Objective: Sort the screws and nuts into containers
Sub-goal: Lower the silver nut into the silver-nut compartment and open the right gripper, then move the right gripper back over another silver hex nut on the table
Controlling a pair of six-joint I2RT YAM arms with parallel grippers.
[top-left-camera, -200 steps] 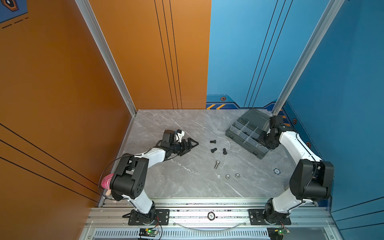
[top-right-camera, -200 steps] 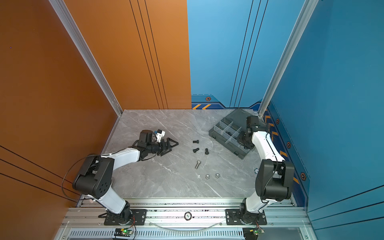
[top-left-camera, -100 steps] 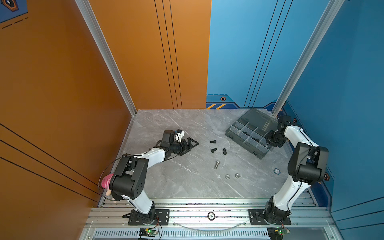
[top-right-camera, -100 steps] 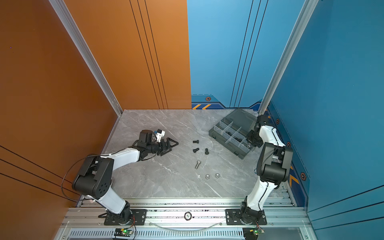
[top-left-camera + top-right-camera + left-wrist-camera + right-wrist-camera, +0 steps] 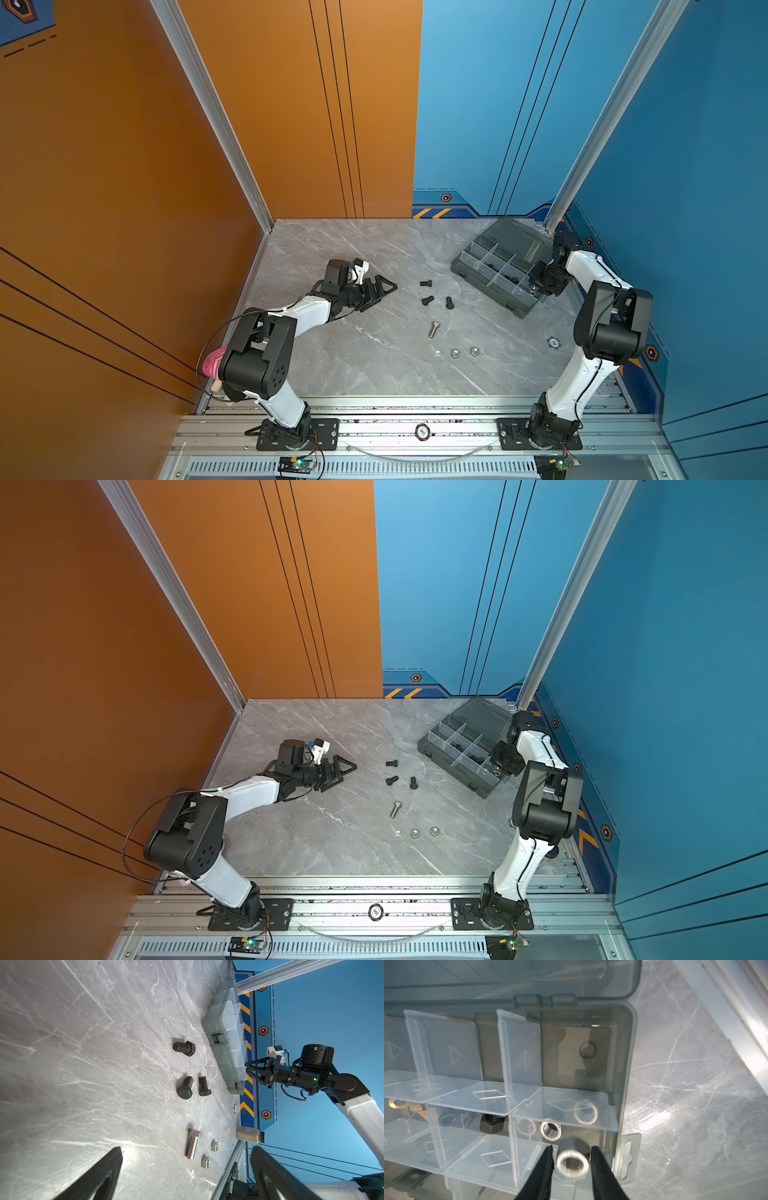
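Observation:
The smoky-grey organiser box (image 5: 482, 291) with its containers stands open at the back right. My right gripper (image 5: 536, 286) hangs over its end compartment. In the right wrist view the jaws (image 5: 572, 1147) stand slightly apart around a blurred silver nut (image 5: 572, 1164), with a thin gap beside it. Two silver nuts (image 5: 550, 1128) lie in that compartment, and a black nut (image 5: 492, 1123) lies in the neighbouring one. Three black screws (image 5: 427, 300), a silver bolt (image 5: 434, 329) and two silver nuts (image 5: 455, 353) lie mid-table. My left gripper (image 5: 380, 286) rests open and empty to their left.
A small brown bottle (image 5: 248, 1134) lies at the table's right edge. A blue round token (image 5: 553, 342) sits near the right arm. The box's tinted lid (image 5: 515, 237) leans back toward the corner post. An aluminium rail (image 5: 415, 405) runs along the front edge.
The right arm has folded back and its gripper has shifted to the box's right end. Its jaws have parted a little and the silver nut now looks blurred. The left arm has stayed still.

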